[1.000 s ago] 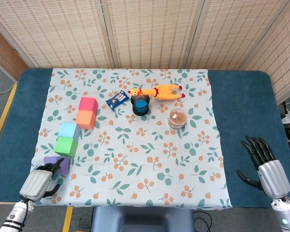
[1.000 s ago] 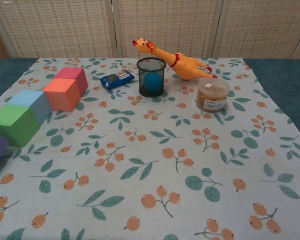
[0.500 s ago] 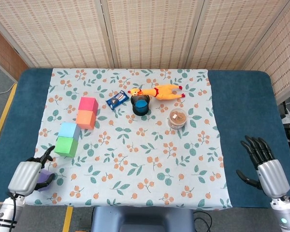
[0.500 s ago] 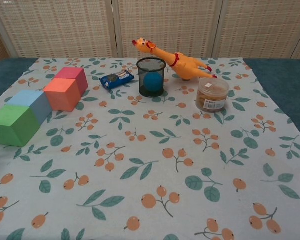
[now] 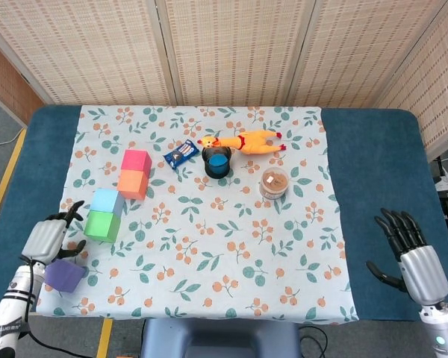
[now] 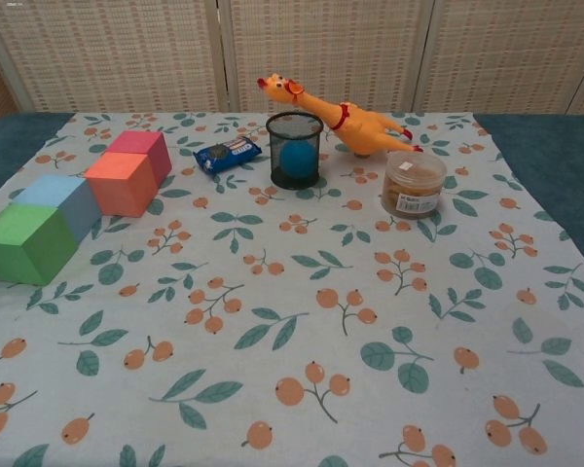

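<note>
Far left, the left hand (image 5: 46, 238) hovers at the cloth's (image 5: 209, 283) edge, fingers spread and holding nothing. Just below it, toward the robot, lies the purple cube (image 5: 64, 275), tilted at the cloth's corner; whether the hand touches it, hard to tell. Just right of that hand sits the green cube (image 5: 102, 226), with the blue cube (image 5: 107, 201) touching it on the far side. Further off, the orange cube (image 5: 133, 184) and pink cube (image 5: 137, 160) stand as a pair. Moving right: a snack packet (image 5: 181, 154), a mesh cup (image 5: 217, 162) with a blue ball inside, a rubber chicken (image 5: 246, 142), a small jar (image 5: 273, 182). Far right, the right hand (image 5: 408, 250) hovers open over the bare blue table (image 5: 373, 186), fingers spread, empty, well apart from everything.
</note>
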`<state>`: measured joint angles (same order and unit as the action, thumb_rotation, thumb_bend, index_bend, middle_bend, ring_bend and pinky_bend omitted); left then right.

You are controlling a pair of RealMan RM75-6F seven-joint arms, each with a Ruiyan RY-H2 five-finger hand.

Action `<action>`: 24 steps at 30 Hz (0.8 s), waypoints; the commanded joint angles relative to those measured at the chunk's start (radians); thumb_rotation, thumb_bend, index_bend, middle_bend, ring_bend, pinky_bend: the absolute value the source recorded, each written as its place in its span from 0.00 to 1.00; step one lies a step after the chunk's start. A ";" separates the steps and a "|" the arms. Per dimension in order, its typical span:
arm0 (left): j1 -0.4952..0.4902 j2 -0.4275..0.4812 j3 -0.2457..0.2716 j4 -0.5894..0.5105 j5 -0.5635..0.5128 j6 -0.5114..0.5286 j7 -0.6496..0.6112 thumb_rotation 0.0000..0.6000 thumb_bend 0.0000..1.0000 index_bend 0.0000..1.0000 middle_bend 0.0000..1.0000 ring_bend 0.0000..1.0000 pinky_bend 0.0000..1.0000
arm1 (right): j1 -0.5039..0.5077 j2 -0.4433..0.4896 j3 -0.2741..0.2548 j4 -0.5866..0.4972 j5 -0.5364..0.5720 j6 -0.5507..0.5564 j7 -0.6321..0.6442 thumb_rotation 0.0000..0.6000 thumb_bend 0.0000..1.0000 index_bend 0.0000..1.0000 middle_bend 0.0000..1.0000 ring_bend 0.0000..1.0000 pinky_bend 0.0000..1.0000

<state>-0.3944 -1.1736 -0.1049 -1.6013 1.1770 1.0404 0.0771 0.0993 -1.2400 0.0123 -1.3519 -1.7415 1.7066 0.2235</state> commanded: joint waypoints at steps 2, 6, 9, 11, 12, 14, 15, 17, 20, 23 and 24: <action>-0.018 -0.026 -0.008 0.053 -0.054 -0.036 0.010 1.00 0.37 0.00 0.29 0.31 0.28 | 0.002 0.000 -0.001 0.000 0.002 -0.008 0.001 1.00 0.16 0.00 0.00 0.00 0.00; -0.019 -0.031 -0.006 0.062 -0.062 -0.043 0.008 1.00 0.36 0.00 0.31 0.32 0.28 | 0.004 -0.002 0.001 0.002 0.006 -0.011 0.002 1.00 0.16 0.00 0.00 0.00 0.00; -0.027 -0.024 -0.008 0.047 -0.061 -0.087 -0.049 1.00 0.36 0.00 0.32 0.33 0.28 | 0.003 -0.003 0.002 0.004 0.009 -0.013 0.001 1.00 0.16 0.00 0.00 0.00 0.00; -0.038 -0.024 -0.008 0.048 -0.045 -0.108 -0.068 1.00 0.36 0.00 0.31 0.33 0.28 | 0.003 -0.004 0.002 0.005 0.009 -0.012 0.000 1.00 0.16 0.00 0.00 0.00 0.00; -0.047 -0.027 -0.007 0.052 -0.033 -0.117 -0.070 1.00 0.36 0.00 0.30 0.33 0.28 | 0.003 -0.003 0.002 0.004 0.009 -0.012 0.000 1.00 0.16 0.00 0.00 0.00 0.00; -0.061 -0.036 -0.008 0.055 -0.021 -0.132 -0.074 1.00 0.36 0.00 0.30 0.34 0.28 | 0.002 -0.002 0.002 0.002 0.007 -0.009 0.000 1.00 0.16 0.00 0.00 0.00 0.00; -0.070 -0.040 -0.007 0.055 -0.016 -0.143 -0.074 1.00 0.36 0.00 0.30 0.35 0.28 | 0.001 -0.001 0.003 -0.001 0.006 -0.005 0.001 1.00 0.16 0.00 0.00 0.00 0.00; -0.081 -0.044 -0.006 0.051 -0.011 -0.158 -0.074 1.00 0.36 0.00 0.30 0.36 0.28 | -0.001 0.001 0.004 -0.002 0.005 0.002 0.002 1.00 0.16 0.00 0.00 0.00 0.00; -0.086 -0.043 0.001 0.028 0.012 -0.157 -0.077 1.00 0.36 0.00 0.30 0.38 0.29 | -0.004 0.005 0.007 -0.005 0.006 0.010 0.003 1.00 0.15 0.00 0.00 0.00 0.00; -0.078 -0.028 0.020 -0.027 0.062 -0.139 -0.089 1.00 0.36 0.00 0.30 0.38 0.29 | -0.004 0.007 0.010 -0.008 0.007 0.012 0.007 1.00 0.16 0.00 0.00 0.00 0.00; -0.075 -0.018 0.029 -0.056 0.089 -0.136 -0.104 1.00 0.36 0.00 0.30 0.39 0.29 | -0.003 0.007 0.010 -0.008 0.008 0.010 0.008 1.00 0.16 0.00 0.00 0.00 0.00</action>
<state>-0.4749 -1.2067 -0.0925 -1.6146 1.2256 0.8939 -0.0077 0.0958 -1.2330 0.0218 -1.3593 -1.7337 1.7170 0.2315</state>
